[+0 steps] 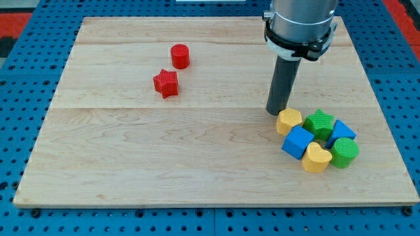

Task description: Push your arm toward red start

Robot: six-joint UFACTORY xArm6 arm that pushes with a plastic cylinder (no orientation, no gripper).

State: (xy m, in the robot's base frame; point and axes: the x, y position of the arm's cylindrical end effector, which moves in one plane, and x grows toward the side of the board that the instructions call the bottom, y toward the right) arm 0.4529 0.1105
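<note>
My tip point(275, 111) has no fingers, it's a bare rod touching the yellow block point(289, 121). Red star point(166, 83) sits at 10 o'clock, well apart. Slide straight there, stopping below the red cylinder point(180, 56).

Red cylinder point(180, 56) upper left; six clustered blocks point(317, 139) lower right.

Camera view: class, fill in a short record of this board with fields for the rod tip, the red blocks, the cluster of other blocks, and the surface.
Tip: my tip rests on the board just left of and above the yellow hexagon
Red blocks: red star with red cylinder above it, far to the view's left of the tip
Cluster: yellow hexagon, green star, blue cube, blue block, yellow heart, green cylinder
Surface: wooden board
</note>
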